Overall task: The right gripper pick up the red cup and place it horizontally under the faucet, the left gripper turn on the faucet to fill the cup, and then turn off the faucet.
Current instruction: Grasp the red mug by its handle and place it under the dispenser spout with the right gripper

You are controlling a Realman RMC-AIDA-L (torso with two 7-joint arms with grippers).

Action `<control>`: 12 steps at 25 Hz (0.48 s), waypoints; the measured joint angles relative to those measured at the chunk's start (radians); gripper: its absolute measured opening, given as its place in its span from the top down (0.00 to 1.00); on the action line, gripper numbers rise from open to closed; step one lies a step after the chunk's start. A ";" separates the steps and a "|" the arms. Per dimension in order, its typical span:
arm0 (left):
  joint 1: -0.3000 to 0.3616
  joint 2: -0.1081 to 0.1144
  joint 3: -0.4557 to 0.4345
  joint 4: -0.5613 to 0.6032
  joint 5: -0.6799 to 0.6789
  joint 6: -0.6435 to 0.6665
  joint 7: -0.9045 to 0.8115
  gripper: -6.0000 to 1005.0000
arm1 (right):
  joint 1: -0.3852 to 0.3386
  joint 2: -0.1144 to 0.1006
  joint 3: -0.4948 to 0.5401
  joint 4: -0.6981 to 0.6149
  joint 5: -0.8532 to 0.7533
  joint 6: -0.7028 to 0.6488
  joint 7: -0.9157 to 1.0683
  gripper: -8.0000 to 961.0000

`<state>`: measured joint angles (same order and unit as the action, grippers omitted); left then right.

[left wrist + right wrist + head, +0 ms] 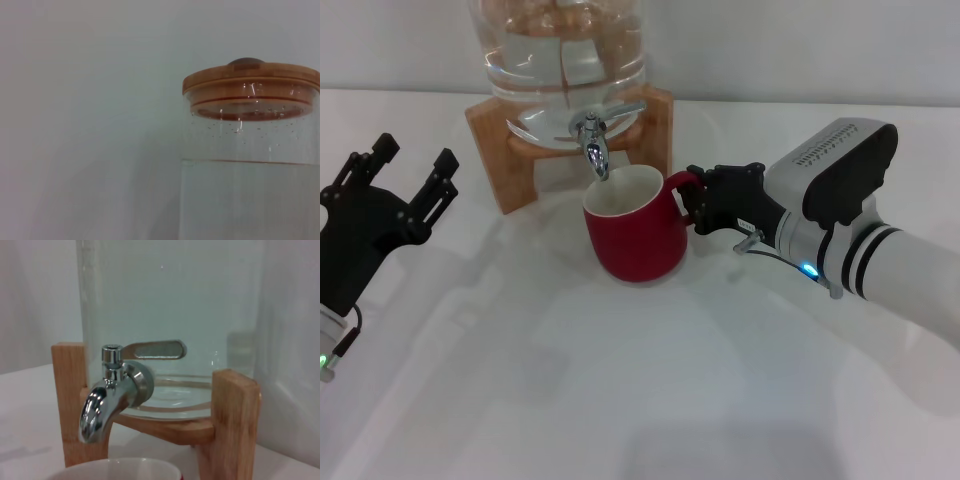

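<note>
Red cup (635, 228) set under faucet (594, 140), handle seemingly pinched by right gripper (703, 197); left gripper (412, 176) spread wide, lever unturned.

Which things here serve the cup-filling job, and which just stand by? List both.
Job: red cup, faucet, glass jar, right gripper on the cup's handle, left gripper open at the table's left.
Standing by: wooden stand, wooden lid.

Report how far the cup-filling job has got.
Done: the red cup is held tilted under the faucet spout. In hand: the right gripper is shut on the cup's handle. Left: no water runs, and the left gripper hangs open, off to the side, so opening and closing the faucet remain.
</note>
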<state>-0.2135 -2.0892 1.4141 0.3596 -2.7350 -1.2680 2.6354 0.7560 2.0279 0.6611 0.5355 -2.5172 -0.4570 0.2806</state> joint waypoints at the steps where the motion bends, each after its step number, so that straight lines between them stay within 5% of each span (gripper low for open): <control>1: 0.000 0.000 -0.001 -0.002 0.000 -0.001 0.000 0.25 | -0.001 0.000 0.000 0.000 0.008 0.000 0.000 0.84; 12: -0.002 0.000 -0.001 -0.002 0.000 -0.002 0.000 0.25 | -0.001 0.000 -0.008 0.000 0.008 0.000 0.000 0.83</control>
<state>-0.2158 -2.0892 1.4127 0.3573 -2.7351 -1.2701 2.6353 0.7549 2.0278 0.6535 0.5354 -2.5092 -0.4572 0.2807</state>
